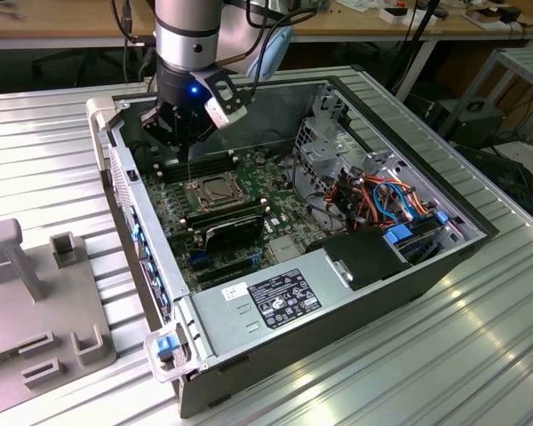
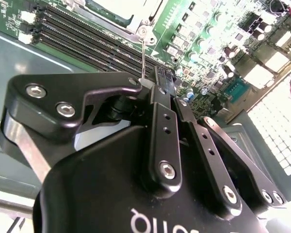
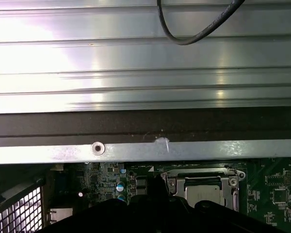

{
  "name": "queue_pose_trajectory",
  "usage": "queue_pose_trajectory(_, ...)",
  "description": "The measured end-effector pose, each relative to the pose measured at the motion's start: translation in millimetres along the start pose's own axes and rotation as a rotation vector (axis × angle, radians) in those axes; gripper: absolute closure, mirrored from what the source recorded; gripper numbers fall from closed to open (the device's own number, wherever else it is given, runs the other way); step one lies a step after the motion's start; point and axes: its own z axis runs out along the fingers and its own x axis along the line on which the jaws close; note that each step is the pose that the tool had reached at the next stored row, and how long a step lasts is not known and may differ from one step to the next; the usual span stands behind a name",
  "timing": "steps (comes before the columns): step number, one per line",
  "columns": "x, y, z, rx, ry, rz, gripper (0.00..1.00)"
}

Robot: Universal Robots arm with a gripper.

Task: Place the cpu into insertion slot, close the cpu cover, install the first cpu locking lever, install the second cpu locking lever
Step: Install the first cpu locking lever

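The cpu (image 1: 215, 188) lies flat in the insertion slot on the green motherboard inside the open computer case. Its silver face shows through the window of the cpu cover (image 1: 230, 198), which lies closed over it. A thin wire locking lever (image 1: 189, 169) stands up from the socket's corner. My gripper (image 1: 188, 147) hangs just above the socket, shut on the lever's top end. In the second wrist view the fingertips (image 2: 157, 82) pinch the lever (image 2: 143, 56), with the cover (image 2: 136, 22) beyond. The first wrist view shows the cpu (image 3: 202, 183) inside the cover (image 3: 231, 187).
Long black memory slots (image 1: 204, 164) run beside the socket. A black card (image 1: 235, 226) sits on its other side. The power supply (image 1: 284, 297), drive cage (image 1: 329, 142) and coloured cables (image 1: 391, 200) crowd the exterior view's right. A grey fixture (image 1: 35, 302) stands outside the case.
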Motion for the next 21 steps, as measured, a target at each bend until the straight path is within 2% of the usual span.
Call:
queue_pose_trajectory(5,-6.1,0.2,0.3,-0.0002,-0.0001,-0.003,0.89)
queue_pose_trajectory(16,-14.7,0.5,2.2,-0.0003,-0.0002,-0.01,0.89)
queue_pose_trajectory(21,-21.3,0.8,4.3,-0.0001,0.0,-0.012,0.89)
